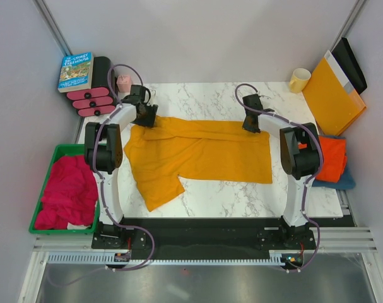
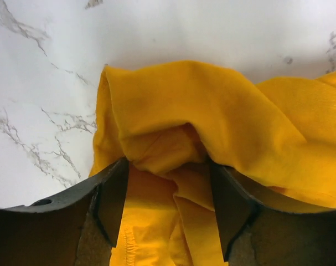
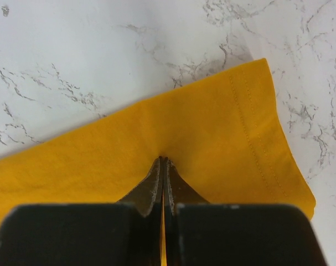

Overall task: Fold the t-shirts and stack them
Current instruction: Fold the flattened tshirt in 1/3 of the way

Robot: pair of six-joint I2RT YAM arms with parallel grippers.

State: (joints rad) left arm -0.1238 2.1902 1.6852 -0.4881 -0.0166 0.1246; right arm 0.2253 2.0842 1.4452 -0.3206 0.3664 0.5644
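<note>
Over the yellow t-shirt (image 1: 204, 154), both arms (image 1: 108, 148) (image 1: 298, 151) stretch forward.

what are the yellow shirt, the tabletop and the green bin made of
Mustard-yellow t-shirt: soft matte knit cloth, likely cotton; it folds limply and has a stitched hem. Tabletop: smooth white surface with grey veins, marble or a marble-look laminate. Green bin: probably rigid plastic, judging by its even colour and straight moulded walls.

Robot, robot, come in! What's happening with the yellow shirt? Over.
Left tool open over a bunched edge of the mustard-yellow cloth t-shirt. Right tool shut, pinching its other end. Shirt lies on the white marble table, nothing on top.
</note>
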